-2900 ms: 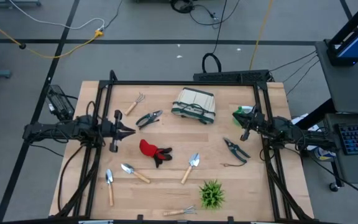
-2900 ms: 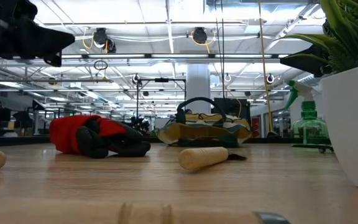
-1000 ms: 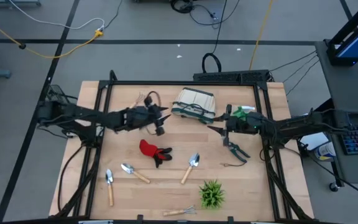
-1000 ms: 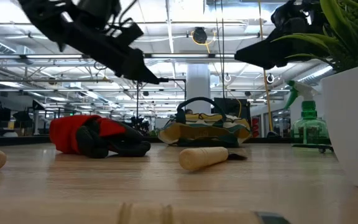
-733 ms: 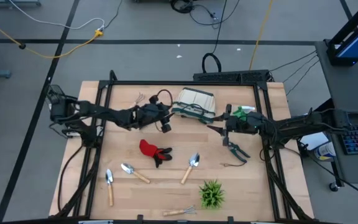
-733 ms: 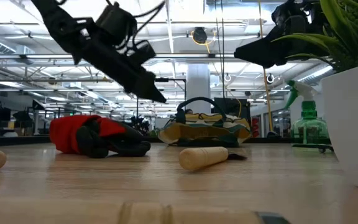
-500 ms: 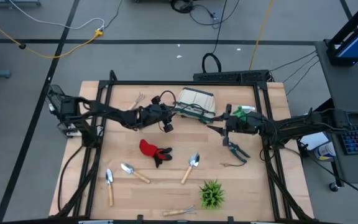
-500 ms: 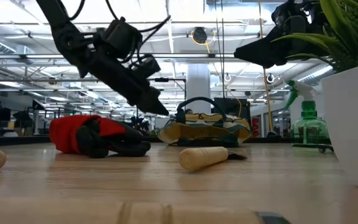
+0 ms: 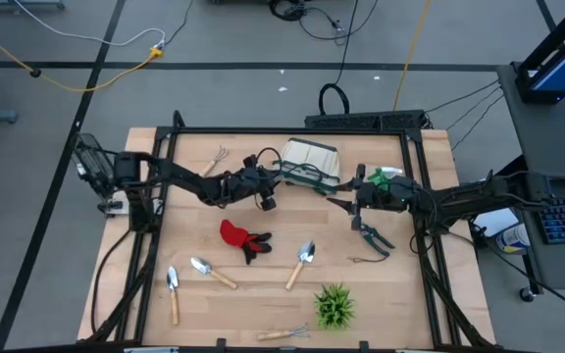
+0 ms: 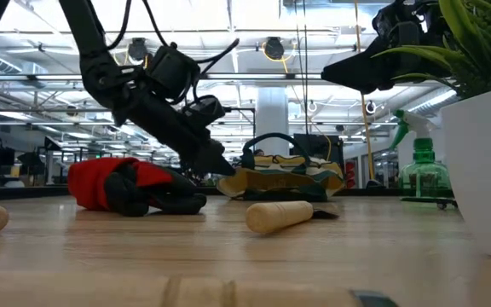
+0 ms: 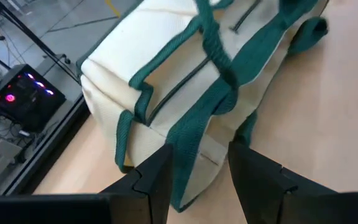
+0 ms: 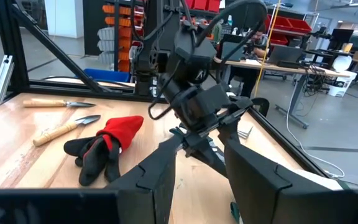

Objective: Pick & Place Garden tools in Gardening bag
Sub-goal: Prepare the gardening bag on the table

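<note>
Noted the gardening bag lying at the far middle of the desk, cream fabric with dark green trim, loop handles drooping over it. Found the left tool low at the bag's left end, fingers parted, released, with a green strap and the bag's corner showing in the gap between them; cannot tell whether touching. Confirmed from the low view: left tool angled down, tip just above the desk beside the bag. Found the right tool raised just off the bag's right end, fingers spread, grasping nothing. Recorded a red-and-black glove at mid-desk, near the left tool. Recorded pruning shears lying just beside the right arm. Logged three wooden-handled trowels along the near half, well apart from the bag. Logged one small rake at the far left and another at the near edge. Noted a green spiky plant close to the second rake and a green spray bottle behind the right tool
</note>
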